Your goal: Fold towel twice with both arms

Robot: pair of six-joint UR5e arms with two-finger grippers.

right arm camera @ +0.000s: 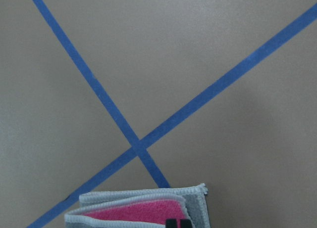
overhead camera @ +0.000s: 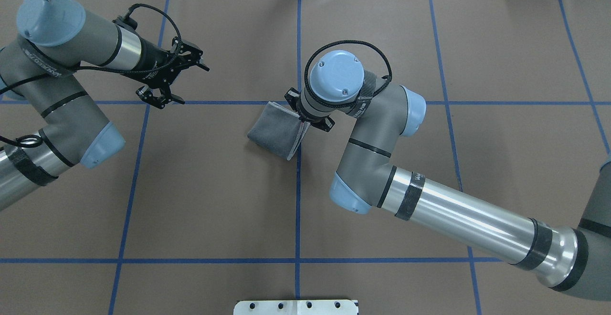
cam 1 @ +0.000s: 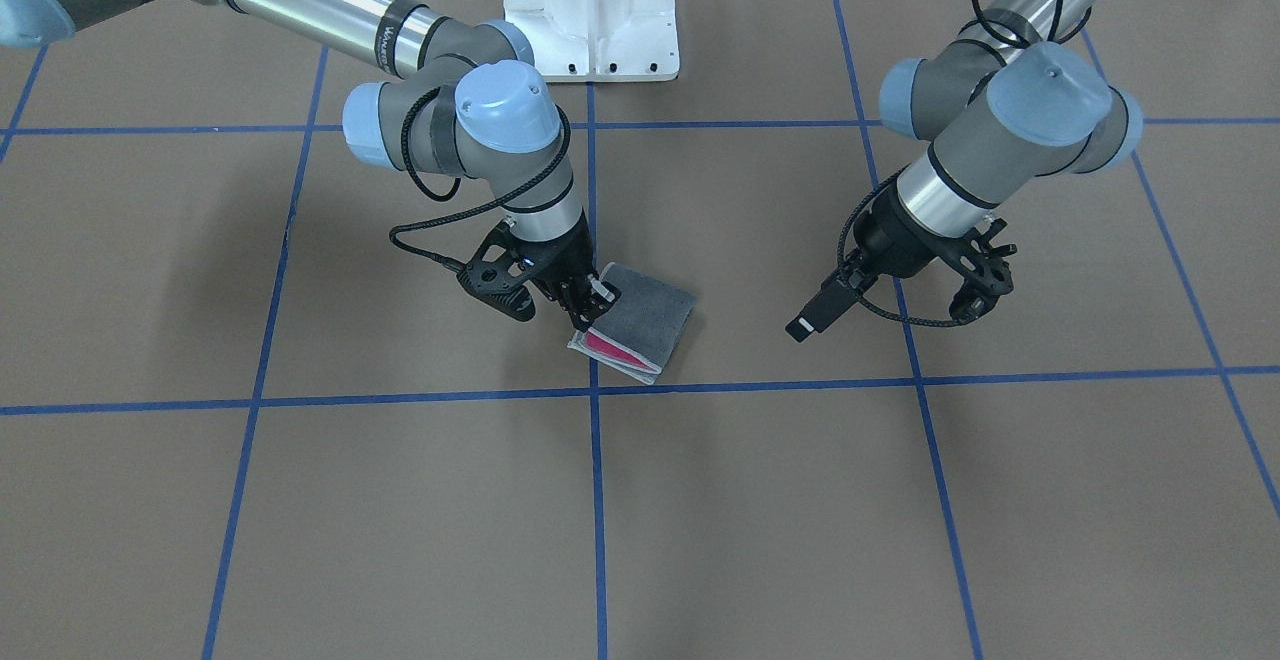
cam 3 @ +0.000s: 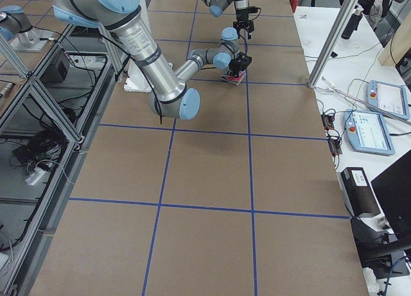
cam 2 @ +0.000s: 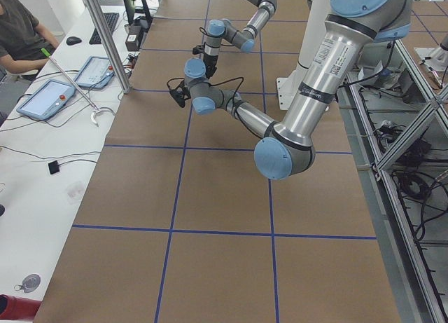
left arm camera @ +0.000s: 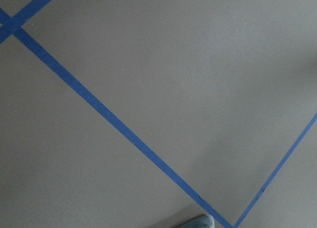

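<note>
The towel (cam 1: 650, 315) lies folded near the table's middle, dark grey face up, with pink showing between its layers at the open edge (right arm camera: 148, 210). My right gripper (cam 1: 590, 315) stands over that open edge, shut on the towel's bordered top layers. In the right wrist view its black fingertips (right arm camera: 178, 223) sit pressed together on the cloth. In the overhead view the right wrist covers the towel's (overhead camera: 274, 126) edge. My left gripper (overhead camera: 184, 81) hangs open and holds nothing, well off to the towel's side and above bare table (cam 1: 893, 312).
Brown paper with a blue tape grid (cam 1: 595, 500) covers the table. The white pedestal base (cam 1: 590, 10) stands at the robot's side. A bench with tablets (cam 2: 45, 99) and a seated person (cam 2: 21, 29) runs along the far side.
</note>
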